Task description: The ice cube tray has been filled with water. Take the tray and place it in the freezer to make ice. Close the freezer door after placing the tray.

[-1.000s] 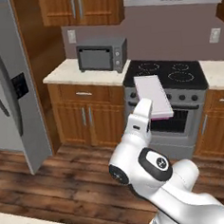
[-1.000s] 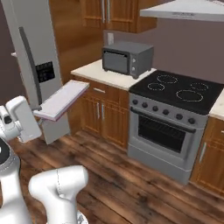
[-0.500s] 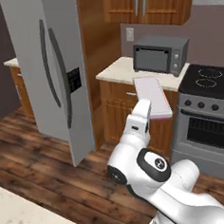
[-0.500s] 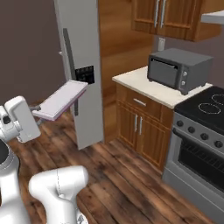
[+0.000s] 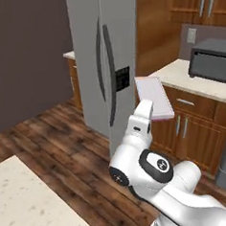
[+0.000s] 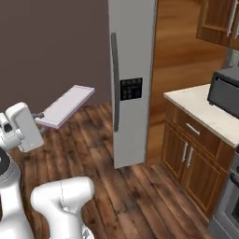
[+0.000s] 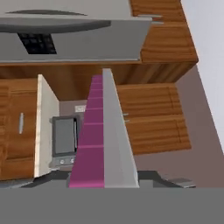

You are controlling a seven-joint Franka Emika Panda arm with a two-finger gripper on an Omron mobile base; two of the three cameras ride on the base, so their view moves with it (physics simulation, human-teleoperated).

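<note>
The ice cube tray point(image 6: 65, 104) is a pale lavender slab held level in the air, and my gripper point(image 6: 41, 116) is shut on its near end. In the left base view the ice cube tray point(image 5: 154, 97) sticks out past my white wrist, toward the cabinets to the right of the fridge. From the hand the ice cube tray point(image 7: 103, 135) appears edge-on, with magenta pockets. The freezer point(image 5: 106, 62) is the tall grey two-door unit. The freezer door point(image 6: 135, 93), with a dark bar handle and a black dispenser panel point(image 6: 130, 88), is open. A stretch of floor lies between the tray and that door.
A wooden cabinet run with a pale counter point(image 6: 205, 116) stands right of the fridge and carries a grey microwave point(image 5: 211, 61). A light island countertop point(image 5: 31, 208) fills the lower left. Dark wood floor point(image 6: 93, 140) lies open in front of the fridge.
Both base views have swung left with the base: the stove has nearly left the picture and the fridge now stands in the middle. The tray stays in my gripper, level as before.
</note>
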